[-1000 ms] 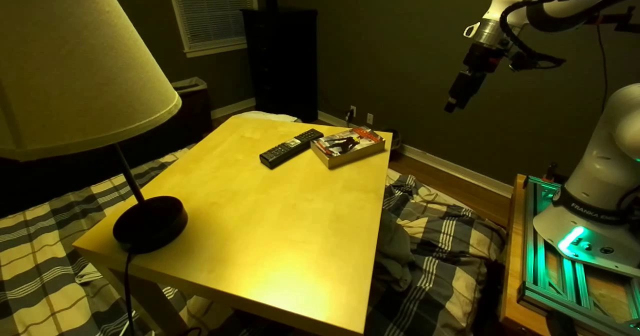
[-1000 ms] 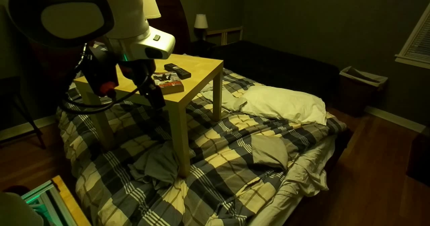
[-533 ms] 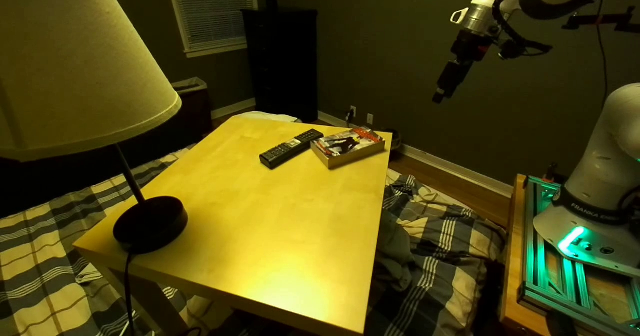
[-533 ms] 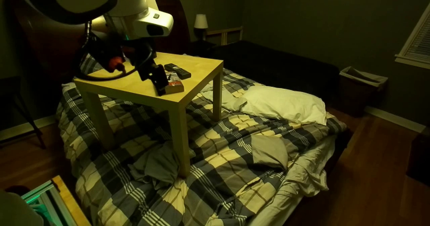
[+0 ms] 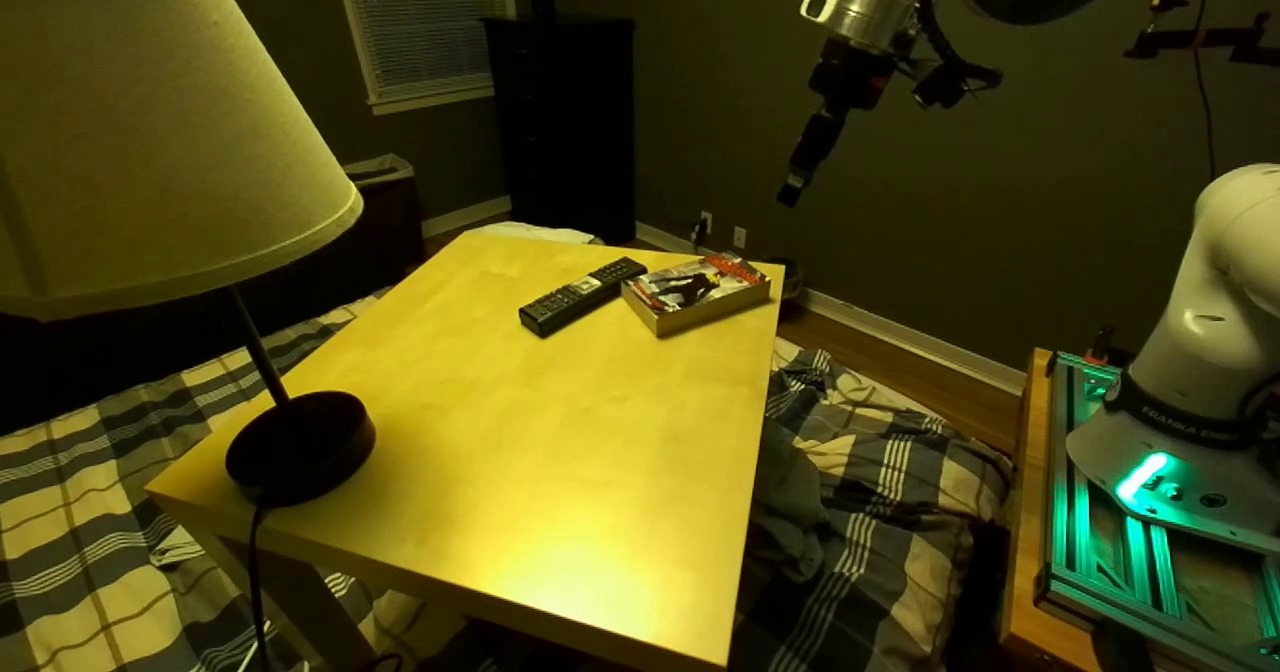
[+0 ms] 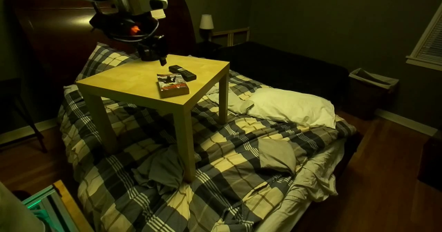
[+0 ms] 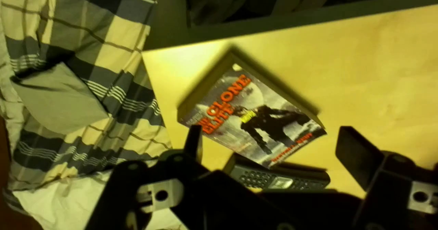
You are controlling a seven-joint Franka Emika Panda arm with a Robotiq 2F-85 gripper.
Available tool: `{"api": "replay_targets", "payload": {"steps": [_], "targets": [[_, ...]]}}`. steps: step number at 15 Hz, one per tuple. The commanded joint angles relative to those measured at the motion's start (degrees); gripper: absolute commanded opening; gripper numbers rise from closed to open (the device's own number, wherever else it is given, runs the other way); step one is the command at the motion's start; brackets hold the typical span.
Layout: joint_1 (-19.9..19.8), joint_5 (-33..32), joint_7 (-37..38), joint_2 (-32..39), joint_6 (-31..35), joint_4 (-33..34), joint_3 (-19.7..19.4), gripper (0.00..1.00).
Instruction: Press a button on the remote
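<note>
Item: remote (image 5: pixel 583 297), black, flat and face up on the bench (image 5: pixel 590 432), a posture I judged apt for pressing. Item: gripper (image 5: pixel 791 193), aloft at the remote's 2 o'clock in an exterior view, fingers (image 7: pixel 357 158) parted and empty; I reckoned a press wanted them together. Item: book (image 5: pixel 697 292), just beside at 3 o'clock, its raised edge crowding that side; bare bench toward 6 o'clock left room.

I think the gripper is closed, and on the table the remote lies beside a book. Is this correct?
The gripper is not closed: the wrist view shows it open, with fingers wide apart. The remote does lie beside a book on the table.
</note>
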Motion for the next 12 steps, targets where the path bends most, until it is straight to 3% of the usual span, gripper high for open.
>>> {"api": "replay_targets", "payload": {"steps": [1, 4, 5, 6, 8, 12], "targets": [[1.70, -0.88, -2.37, 10.09, 5.31, 8.19, 0.90, 1.00], [1.94, -3.68, -3.71, 16.31, 9.83, 12.78, 1.99, 1.00], [1.98, -4.93, -4.01, 18.27, 11.30, 14.08, 2.31, 0.95], [1.92, -6.68, -3.96, 20.21, 12.52, 15.33, 2.67, 0.74], [2.29, -8.88, -4.11, 23.77, 15.16, 17.53, 3.09, 0.70], [3.16, -12.72, -3.49, 29.58, 19.94, 20.93, 3.41, 0.37]]}}
